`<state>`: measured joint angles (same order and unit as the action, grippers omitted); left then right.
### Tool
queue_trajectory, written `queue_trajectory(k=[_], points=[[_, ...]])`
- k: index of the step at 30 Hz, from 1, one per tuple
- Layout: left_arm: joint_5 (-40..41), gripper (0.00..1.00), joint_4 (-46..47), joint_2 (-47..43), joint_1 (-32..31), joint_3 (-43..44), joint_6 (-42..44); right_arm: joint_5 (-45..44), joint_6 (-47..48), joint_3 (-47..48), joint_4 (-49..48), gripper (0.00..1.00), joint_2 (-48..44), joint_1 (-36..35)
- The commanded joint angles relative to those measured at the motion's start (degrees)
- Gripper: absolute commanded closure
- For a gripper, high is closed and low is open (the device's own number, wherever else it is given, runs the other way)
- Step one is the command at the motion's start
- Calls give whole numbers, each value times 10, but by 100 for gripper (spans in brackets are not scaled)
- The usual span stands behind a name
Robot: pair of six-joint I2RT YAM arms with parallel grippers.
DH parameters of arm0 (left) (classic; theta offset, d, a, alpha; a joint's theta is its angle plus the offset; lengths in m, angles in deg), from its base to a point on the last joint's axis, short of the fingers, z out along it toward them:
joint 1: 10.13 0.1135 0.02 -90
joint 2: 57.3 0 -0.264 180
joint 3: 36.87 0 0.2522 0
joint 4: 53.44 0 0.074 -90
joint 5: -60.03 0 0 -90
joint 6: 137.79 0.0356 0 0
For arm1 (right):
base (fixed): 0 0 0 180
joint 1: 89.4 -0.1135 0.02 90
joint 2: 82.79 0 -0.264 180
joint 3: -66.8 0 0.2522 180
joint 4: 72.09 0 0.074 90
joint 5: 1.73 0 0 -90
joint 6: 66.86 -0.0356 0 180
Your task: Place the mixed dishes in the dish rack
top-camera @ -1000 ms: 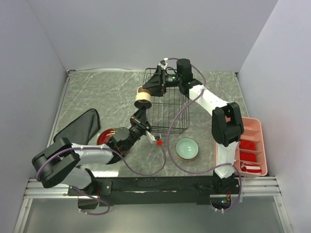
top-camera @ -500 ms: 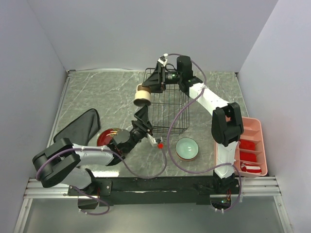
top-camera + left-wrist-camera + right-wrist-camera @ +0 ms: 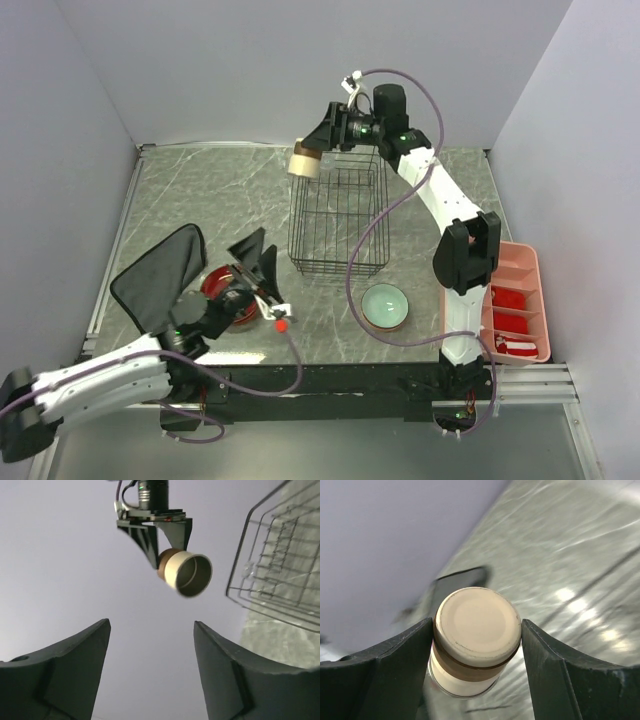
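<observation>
The grey marbled table point(image 3: 200, 200) is carrying everything, and the dish rack point(image 3: 335, 222), a black wire basket, is standing near its middle with its open top facing up. The black cloth point(image 3: 160, 275) is lying flat at the left, and the pink compartment tray point(image 3: 520, 290) is sitting at the right edge beside the right arm's base, with red pieces lying in it. The pale mint-green bowl point(image 3: 385, 306) is resting upright on the table just in front of the rack's near right corner, apart from it. A red bowl point(image 3: 218, 284) is sitting just beside the cloth, partly hidden by the left arm. The left gripper point(image 3: 151, 624) is hovering above that bowl with its 2 fingers spread wide and nothing between them. The right gripper point(image 3: 476, 622) is reaching over the rack's far left corner and clamping the small tan cup point(image 3: 306, 161) between its 2 fingers. The cup is hanging in the air on its side, near the rack's top rim but not touching it, with its mouth pointing away from the gripper.
</observation>
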<state>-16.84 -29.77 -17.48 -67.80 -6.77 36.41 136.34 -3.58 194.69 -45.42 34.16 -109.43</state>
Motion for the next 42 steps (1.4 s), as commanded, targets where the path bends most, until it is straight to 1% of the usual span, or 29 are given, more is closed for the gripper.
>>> queue_trajectory(k=[1,2,3,4,5,6,7,8,10,12,14,16,21,25,33,42], points=[[22,25,-310,-86,-3,75,-188,-151,145,61,35,47,32,6],[64,25,-334,-90,-3,89,-232,-168,178,76,38,47,37,6],[87,24,-365,-88,-3,95,-253,-182,194,85,41,48,44,7],[109,24,-372,-84,-3,101,-274,-213,212,91,38,50,54,8],[152,23,-382,-66,-3,114,-320,-225,238,91,30,50,56,9],[170,23,-400,-54,-3,121,-344,-242,245,83,14,51,56,10],[190,23,-392,-43,-3,125,-365,-268,251,71,-30,50,49,13],[203,22,-378,-38,3,114,-371,-277,277,47,-52,50,48,14],[189,21,-337,-40,13,102,-353,-300,308,36,-98,50,48,15],[184,19,-317,-35,15,90,-329,-326,337,30,-117,50,54,15],[185,19,-304,-18,15,95,-338,-341,359,30,-127,50,62,17],[184,18,-293,-9,15,94,-340,-351,374,20,-162,51,64,17],[187,15,-260,9,15,81,-340,-361,421,9,-176,50,77,18],[190,14,-245,17,15,73,-346,-368,452,-28,-203,50,74,18],[198,12,-229,33,17,69,-358,-383,481,-62,-219,50,80,21],[195,12,-229,50,17,77,-367,-391,488,-27,-197,50,118,23]])
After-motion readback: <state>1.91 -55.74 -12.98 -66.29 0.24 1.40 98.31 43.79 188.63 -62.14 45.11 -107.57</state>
